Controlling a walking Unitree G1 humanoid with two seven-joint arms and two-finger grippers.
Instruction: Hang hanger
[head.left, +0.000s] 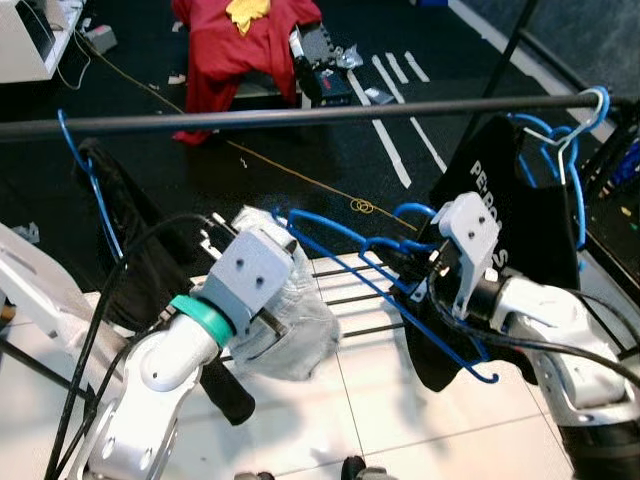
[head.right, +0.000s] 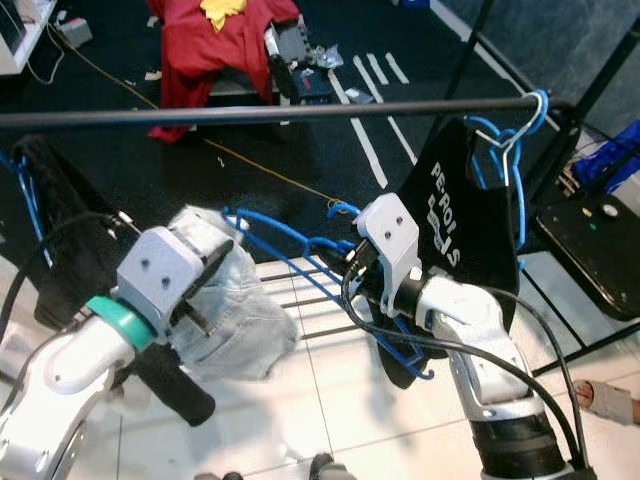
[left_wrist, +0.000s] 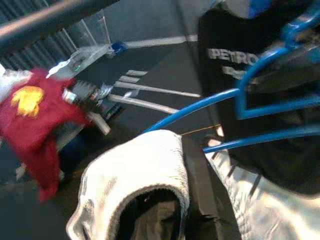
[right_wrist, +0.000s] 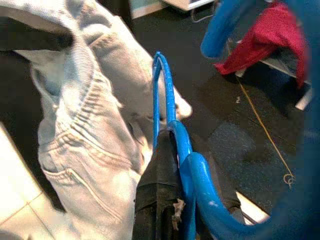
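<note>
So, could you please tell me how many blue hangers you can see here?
3. One hangs at the rail's left end, one at its right end carrying the black garment, and one is held in the right tool. Others may be hidden.

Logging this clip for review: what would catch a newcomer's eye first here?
Most striking is the blue hanger clamped in the right gripper, held below the dark rail that crosses the top of the head views. Beside it, the left gripper holds pale jeans against the hanger's tip. Behind, a red shirt lies draped over a low stand, and a black shirt hangs at the rail's right end.
</note>
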